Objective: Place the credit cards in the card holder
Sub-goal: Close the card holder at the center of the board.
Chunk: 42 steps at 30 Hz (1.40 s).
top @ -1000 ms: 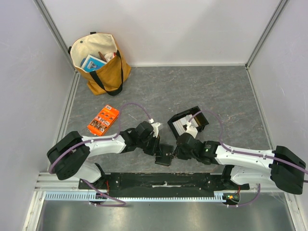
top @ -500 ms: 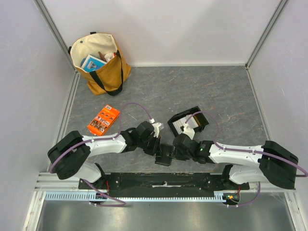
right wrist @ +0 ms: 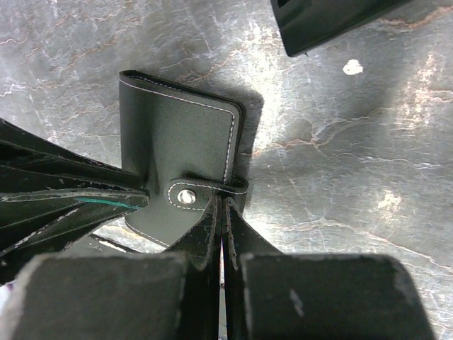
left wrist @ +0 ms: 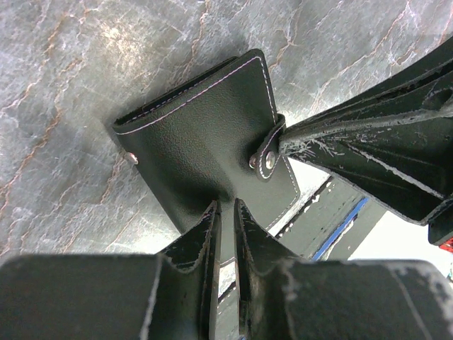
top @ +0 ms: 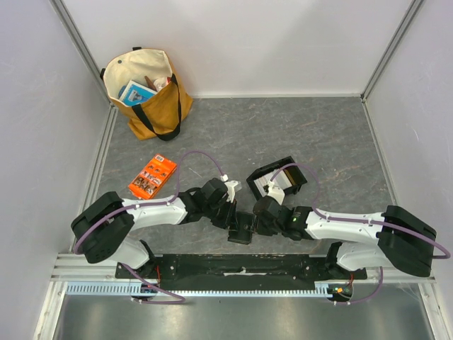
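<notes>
The card holder [left wrist: 202, 134] has its left edge partly hidden behind the left end effector [left wrist: 226, 206].

Grey marbled table [top: 283, 127] with white walls around it. A tan-and-cream canvas tote bag [top: 152, 106] stands in the far-left corner, black handles, blue booklet [top: 134, 92] sticking out the open top. An orange printed packet [top: 152, 177] lies flat on the left, well apart from the bag, and a black shallow tray [top: 267, 168] sits tilted near the middle, its corner also showing in the right wrist view [right wrist: 333, 21].
</notes>
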{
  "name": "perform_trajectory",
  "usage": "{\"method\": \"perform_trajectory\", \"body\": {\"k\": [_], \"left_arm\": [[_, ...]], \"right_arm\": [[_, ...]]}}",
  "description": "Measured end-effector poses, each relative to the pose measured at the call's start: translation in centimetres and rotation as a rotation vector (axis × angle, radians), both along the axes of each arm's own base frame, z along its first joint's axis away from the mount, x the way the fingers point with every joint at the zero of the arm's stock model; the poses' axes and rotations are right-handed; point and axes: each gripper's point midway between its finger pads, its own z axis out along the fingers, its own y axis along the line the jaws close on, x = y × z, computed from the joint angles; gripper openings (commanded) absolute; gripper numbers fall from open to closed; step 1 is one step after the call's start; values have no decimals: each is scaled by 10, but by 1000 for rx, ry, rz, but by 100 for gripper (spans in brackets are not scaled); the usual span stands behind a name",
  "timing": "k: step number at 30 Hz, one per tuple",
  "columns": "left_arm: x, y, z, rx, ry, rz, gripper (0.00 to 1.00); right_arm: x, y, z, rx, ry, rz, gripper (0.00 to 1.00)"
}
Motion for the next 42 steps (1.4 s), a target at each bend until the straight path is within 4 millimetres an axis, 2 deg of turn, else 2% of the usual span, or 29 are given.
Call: {"method": "perform_trajectory", "body": {"k": [8, 20, 42], "left_arm": [[0, -2, 0, -1, -3, -3, 18], [0, -1, 0, 2, -6, -2, 18], [2, -1, -1, 8, -14, 6, 17]], "right_arm": [[3, 10, 8, 37, -17, 10, 0], [5, 13, 6, 28, -17, 18, 0], [16, 18, 5, -104, 89, 19, 8]]}}
